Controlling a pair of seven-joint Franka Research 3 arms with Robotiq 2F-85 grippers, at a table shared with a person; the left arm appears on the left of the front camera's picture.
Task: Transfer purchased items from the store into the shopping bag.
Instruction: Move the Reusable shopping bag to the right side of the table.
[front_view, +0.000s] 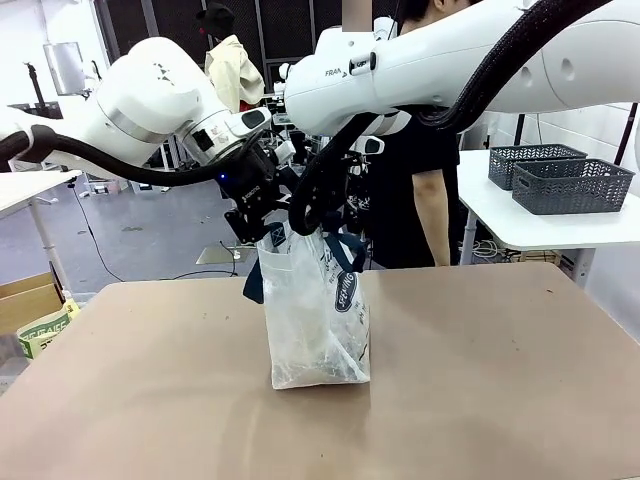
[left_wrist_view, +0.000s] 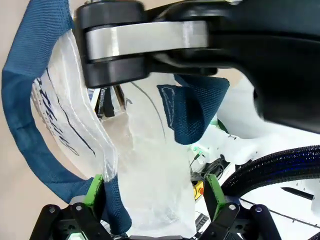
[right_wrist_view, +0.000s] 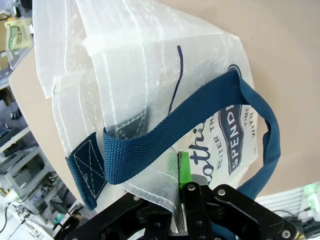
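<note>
The shopping bag (front_view: 318, 315), clear plastic with navy straps and a dark oval logo, stands upright in the middle of the brown table (front_view: 500, 380). My right gripper (right_wrist_view: 181, 176) is shut on the bag's (right_wrist_view: 150, 75) top rim beside a navy strap (right_wrist_view: 165, 130). In the front view it sits above the bag, behind a black cable. My left gripper (left_wrist_view: 152, 197) is open, its green-padded fingers (left_wrist_view: 94, 189) astride the bag's other rim wall (left_wrist_view: 150, 180) and a strap (left_wrist_view: 30, 130); it hangs at the bag's left top corner (front_view: 258, 222). The store is out of view; items show inside the bag through its open top.
A person in black (front_view: 420, 190) stands beyond the table's far edge. Two dark grey lattice baskets (front_view: 565, 180) rest on a white side table at back right. A cardboard box with a printed packet (front_view: 42, 330) sits off the table's left edge.
</note>
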